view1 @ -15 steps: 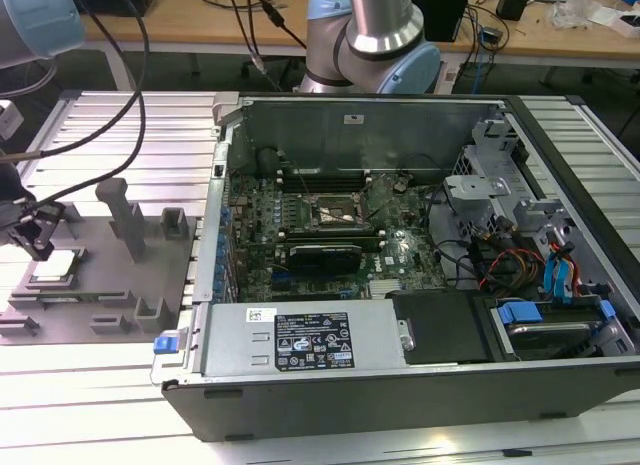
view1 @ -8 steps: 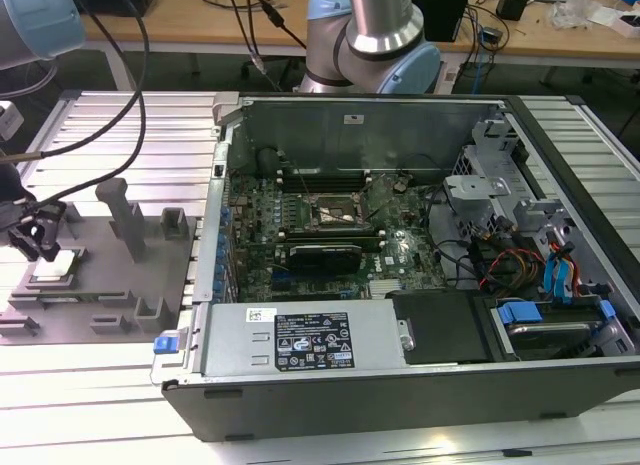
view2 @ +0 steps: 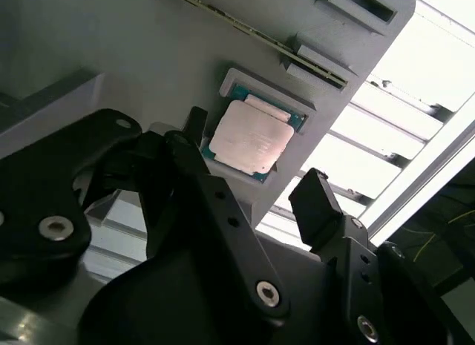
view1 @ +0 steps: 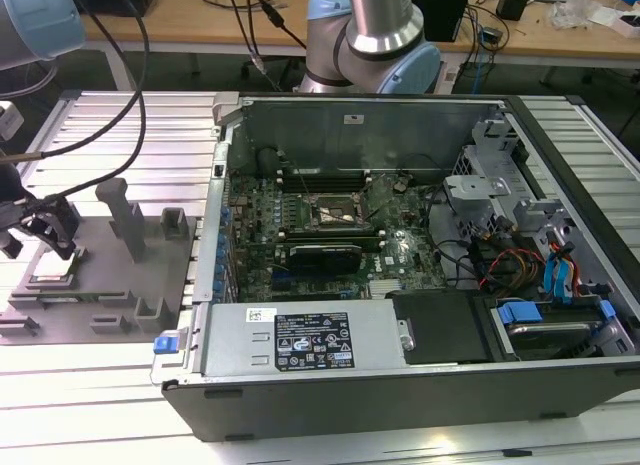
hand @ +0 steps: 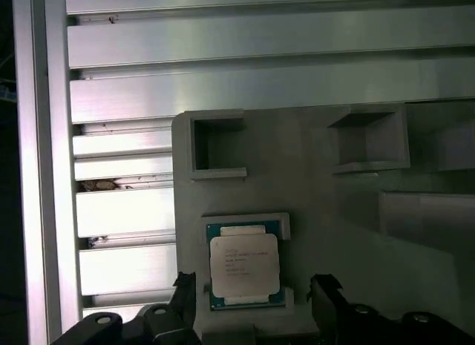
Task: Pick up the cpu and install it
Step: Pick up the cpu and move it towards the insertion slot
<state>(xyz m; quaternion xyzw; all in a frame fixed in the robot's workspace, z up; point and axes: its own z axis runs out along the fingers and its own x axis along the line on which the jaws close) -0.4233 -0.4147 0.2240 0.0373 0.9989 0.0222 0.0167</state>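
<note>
The cpu [view1: 54, 276] is a small square chip with a pale silver top. It lies flat in a shallow recess of the grey plastic tray [view1: 110, 270] at the exterior view's left. My gripper [view1: 40, 249] hovers just above it, open. In both wrist views the two black fingers stand apart on either side of the cpu [view2: 251, 141] [hand: 244, 265] without touching it. The gripper [view2: 256, 167] [hand: 255, 289] has nothing between its fingers. The dark socket [view1: 335, 213] with a metal frame sits on the motherboard inside the open computer case.
Upright blocks [view1: 125, 217] rise from the tray just to the exterior view's right of the gripper. The case wall [view1: 215, 215] stands between tray and motherboard. Ribbed aluminium table slats [hand: 223, 78] surround the tray. Cables [view1: 130, 75] hang above the table.
</note>
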